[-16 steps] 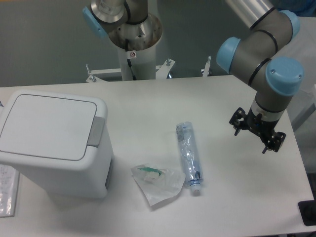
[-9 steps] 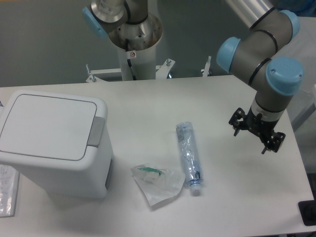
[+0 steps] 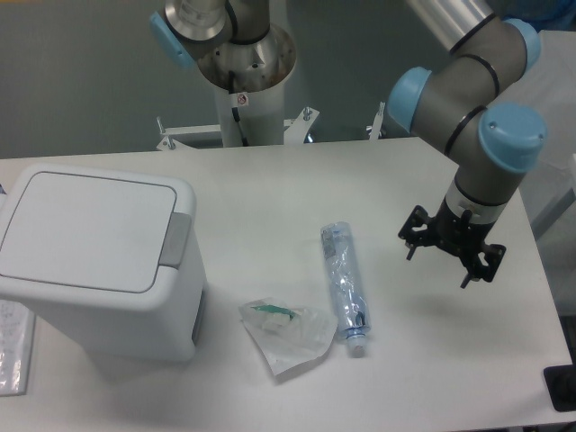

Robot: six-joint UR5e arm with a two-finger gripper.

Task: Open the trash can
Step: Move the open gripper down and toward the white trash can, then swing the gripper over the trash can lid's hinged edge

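Stood at the left of the white table (image 3: 423, 360) — the trash can (image 3: 99, 261), a big boxy white bin with rounded corners, nearest the left edge and taller than anything else there. Had its flat white lid (image 3: 85, 229) shut down level on top, with the grey push tab (image 3: 175, 241) set in the right-hand rim of that lid. Hung well apart from the bin, over the right part of the table: the gripper (image 3: 450, 252), black, below the grey arm (image 3: 468, 108) with its light-blue joint caps. Was spread open with both fingers apart, gripped nothing, touched nothing, and cast a faint shadow on the tabletop beneath. Lay between bin and gripper — a crushed clear plastic bottle (image 3: 344, 286), lengthwise roughly front to back, cap end toward the near edge. Sat just left of the bottle's near end a crumpled clear plastic bag (image 3: 286, 333) with a small green piece inside. Showed at the far left edge, beside the bin's base, a strip of clear packaging (image 3: 13, 346), partly cut off. Rose behind the table's far edge the arm's white mounting post (image 3: 243, 99).
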